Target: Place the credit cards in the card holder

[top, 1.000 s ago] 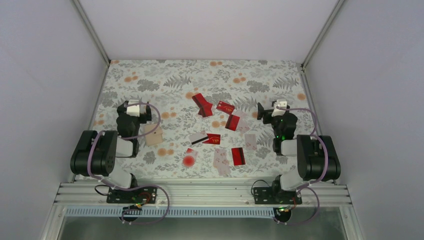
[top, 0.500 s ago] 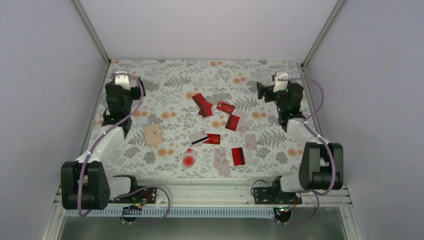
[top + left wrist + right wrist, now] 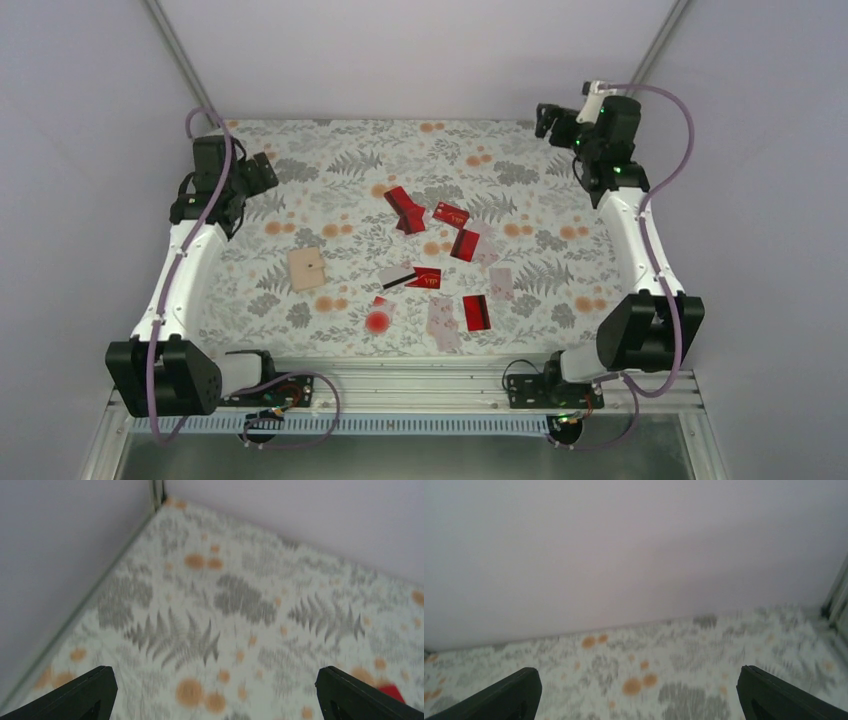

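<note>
The credit cards lie scattered at mid-table: red ones (image 3: pixel 405 210) (image 3: pixel 450 214) (image 3: pixel 476 312), pale pinkish ones (image 3: pixel 441 322) and a white one with a black stripe (image 3: pixel 397 277). The card holder (image 3: pixel 306 269), a tan square, lies shut and flat to their left. My left gripper (image 3: pixel 258 172) hangs high over the back left of the table, open and empty, far from the holder. Near the back right corner my right gripper (image 3: pixel 546 118) is raised, also open and empty. Both wrist views are blurred: left gripper (image 3: pixel 215 700), right gripper (image 3: pixel 639 700), only cloth between the fingers.
A round red blot (image 3: pixel 377 322) marks a pale card near the front. Pale walls close in the table on three sides, with metal posts (image 3: pixel 180 55) at the back corners. A red sliver (image 3: pixel 392 692) shows at the left wrist view's lower right.
Both arms have unfolded from near the front and swung up and back, the left toward the back left corner, the right toward the back right. Cards and holder have not moved.
</note>
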Robot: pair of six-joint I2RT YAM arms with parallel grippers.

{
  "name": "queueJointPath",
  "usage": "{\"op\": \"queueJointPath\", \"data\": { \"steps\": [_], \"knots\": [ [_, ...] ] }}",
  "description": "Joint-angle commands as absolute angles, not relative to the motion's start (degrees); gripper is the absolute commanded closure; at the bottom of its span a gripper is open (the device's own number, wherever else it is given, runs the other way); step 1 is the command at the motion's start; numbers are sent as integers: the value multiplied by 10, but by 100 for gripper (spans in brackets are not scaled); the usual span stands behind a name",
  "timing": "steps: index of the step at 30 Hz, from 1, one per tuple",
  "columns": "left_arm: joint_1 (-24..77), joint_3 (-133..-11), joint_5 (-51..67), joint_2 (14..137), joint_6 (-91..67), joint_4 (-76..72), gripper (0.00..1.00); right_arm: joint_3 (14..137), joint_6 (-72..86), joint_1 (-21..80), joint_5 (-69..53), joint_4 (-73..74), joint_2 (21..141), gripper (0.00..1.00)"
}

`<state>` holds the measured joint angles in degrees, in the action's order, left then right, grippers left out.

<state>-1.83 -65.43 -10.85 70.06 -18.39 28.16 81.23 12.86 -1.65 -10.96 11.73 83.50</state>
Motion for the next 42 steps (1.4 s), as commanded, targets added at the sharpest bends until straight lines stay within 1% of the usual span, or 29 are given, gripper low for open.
{"op": "queueJointPath", "data": {
  "steps": [1, 3, 7, 11, 16, 19, 22, 26, 29, 32, 39, 42],
  "knots": [
    [-25, -670, -21, 696, -223, 447, 0, 761, 157, -19, -128, 187, 826, 1],
    [-24, -664, 0, 698, -235, 488, 0, 753, 167, -19, -118, 202, 820, 1],
    [-26, -649, 61, 715, -235, 536, 1, 751, 169, -18, -161, 261, 828, 1],
    [-26, -643, 76, 753, -223, 548, 7, 737, 163, -16, -187, 309, 832, 1],
    [-26, -637, 100, 794, -206, 548, 9, 717, 158, 2, -187, 362, 834, 1],
    [-26, -629, 123, 828, -195, 542, 17, 710, 155, 25, -185, 386, 833, 1],
    [-26, -631, 125, 856, -190, 537, 29, 710, 160, 62, -176, 404, 835, 1],
    [-28, -649, 84, 889, -181, 548, 37, 708, 168, 107, -166, 416, 835, 1],
    [-31, -652, 88, 917, -161, 555, 38, 700, 168, 128, -160, 418, 830, 1],
    [-32, -651, 89, 950, -142, 561, 49, 691, 162, 135, -157, 422, 829, 1],
    [-40, -626, 130, 994, -128, 525, 50, 674, 150, 138, -150, 431, 824, 1],
    [-42, -623, 124, 1014, -124, 517, 51, 673, 147, 137, -150, 433, 824, 1]
  ]
}}
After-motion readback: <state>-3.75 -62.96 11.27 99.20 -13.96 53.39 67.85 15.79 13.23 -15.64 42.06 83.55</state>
